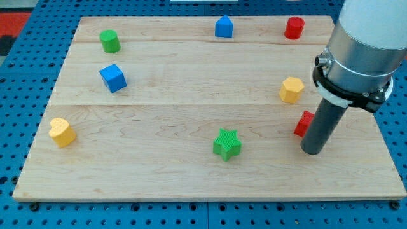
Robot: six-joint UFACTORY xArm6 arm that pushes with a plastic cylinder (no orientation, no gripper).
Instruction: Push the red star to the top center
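The red star [303, 123] lies at the view's right, mostly hidden behind my rod; only its left part shows. My tip [313, 151] rests on the board just below and right of the red star, touching or nearly touching it. A blue triangular block [224, 27] sits at the top centre of the wooden board [159, 172].
A red cylinder [294, 28] is at top right, a yellow hexagon [291, 90] above the red star, a green star [227, 144] at bottom centre, a blue cube [113, 77] and green cylinder [110, 41] at left, a yellow heart [62, 131] at far left.
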